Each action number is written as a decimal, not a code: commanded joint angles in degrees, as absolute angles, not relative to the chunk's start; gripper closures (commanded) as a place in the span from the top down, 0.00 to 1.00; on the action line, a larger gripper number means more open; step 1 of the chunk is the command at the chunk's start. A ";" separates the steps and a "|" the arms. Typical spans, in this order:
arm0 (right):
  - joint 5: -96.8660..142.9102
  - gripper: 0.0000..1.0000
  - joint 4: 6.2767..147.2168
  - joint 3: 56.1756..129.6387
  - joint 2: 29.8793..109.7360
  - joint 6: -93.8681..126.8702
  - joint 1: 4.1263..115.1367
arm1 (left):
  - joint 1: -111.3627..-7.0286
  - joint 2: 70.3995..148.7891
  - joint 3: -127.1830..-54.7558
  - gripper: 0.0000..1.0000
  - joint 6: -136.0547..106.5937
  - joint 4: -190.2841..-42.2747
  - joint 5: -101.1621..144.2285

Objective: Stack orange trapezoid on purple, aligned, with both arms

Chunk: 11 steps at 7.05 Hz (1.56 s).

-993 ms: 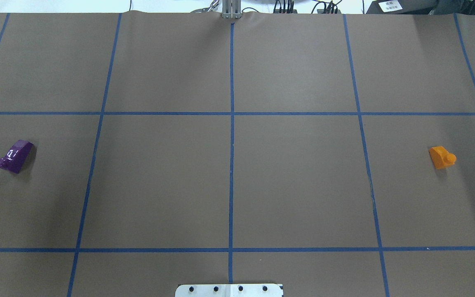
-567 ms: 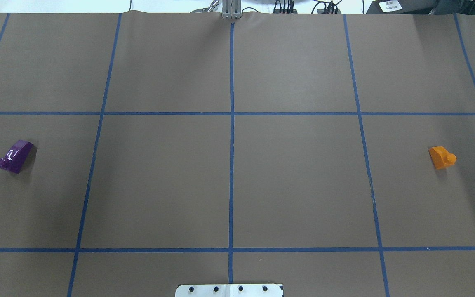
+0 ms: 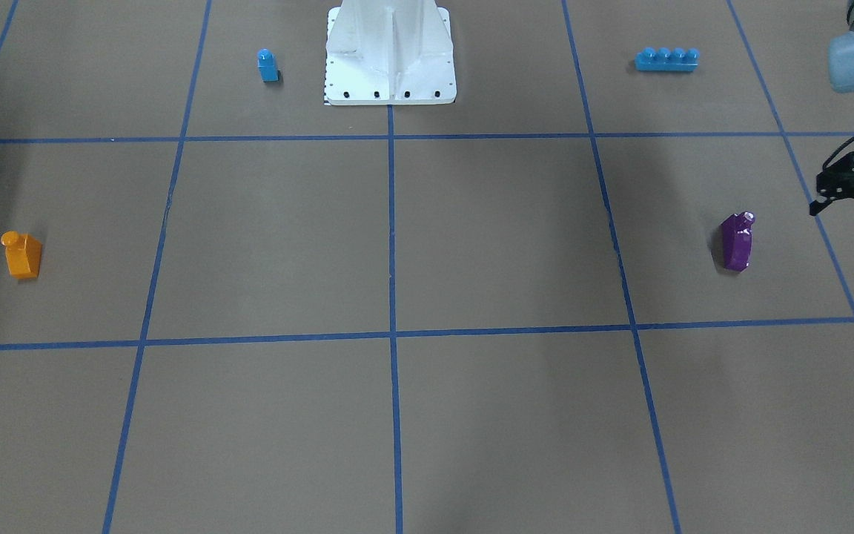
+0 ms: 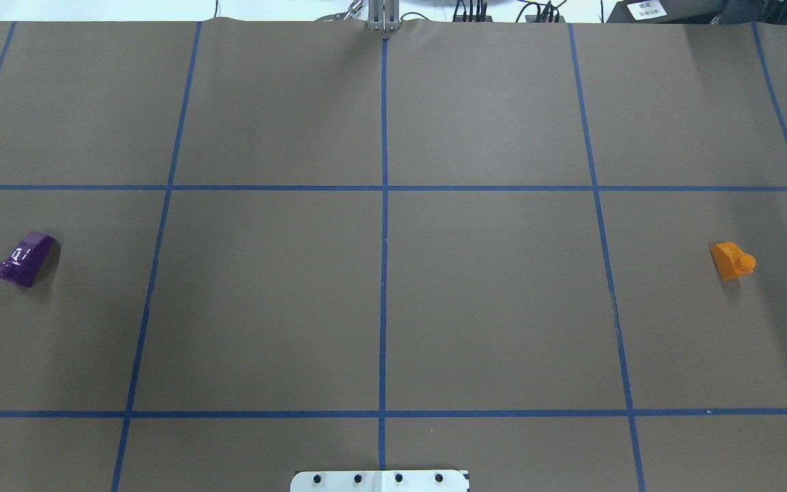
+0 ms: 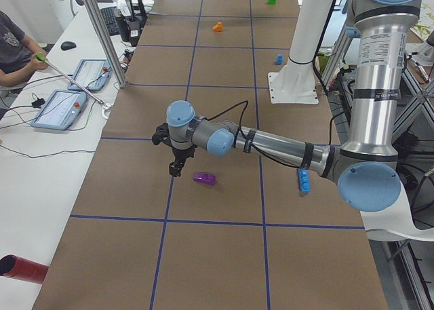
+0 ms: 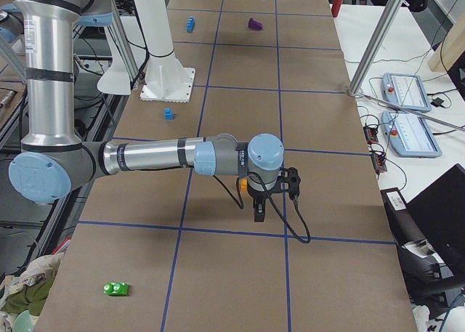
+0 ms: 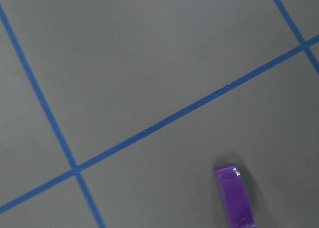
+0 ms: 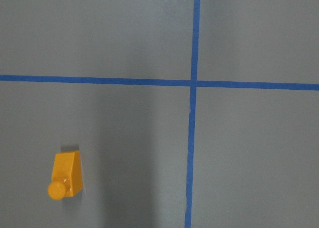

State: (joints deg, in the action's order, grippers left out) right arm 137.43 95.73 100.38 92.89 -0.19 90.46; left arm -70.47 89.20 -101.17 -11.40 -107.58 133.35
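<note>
The orange trapezoid stands on the brown table at the far right of the overhead view; it also shows in the front-facing view and the right wrist view. The purple block lies at the far left, and shows in the front-facing view and the left wrist view. My left gripper hovers open and empty just outboard of the purple block. My right gripper hangs above the table close to the orange block; it is open.
A small blue single-stud block and a long blue brick sit beside the white robot base. A green block lies at the table's right end. A red cylinder lies at the left end.
</note>
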 commanded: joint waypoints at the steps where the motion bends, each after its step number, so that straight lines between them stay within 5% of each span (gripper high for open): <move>1: 137.55 1.00 95.71 100.45 92.90 -0.09 90.53 | -62.09 85.08 -100.99 1.00 -27.02 -118.89 130.45; 9: 137.81 1.00 95.80 100.20 92.29 0.09 90.44 | -53.71 88.33 -91.25 1.00 -27.86 -121.53 123.05; 10: 137.81 1.00 95.80 100.28 92.29 0.09 90.44 | -53.70 88.33 -89.84 0.94 -28.04 -123.81 123.22; 11: 137.81 1.00 95.80 100.37 92.29 0.09 90.44 | -53.70 88.16 -89.56 0.59 -28.04 -124.45 123.57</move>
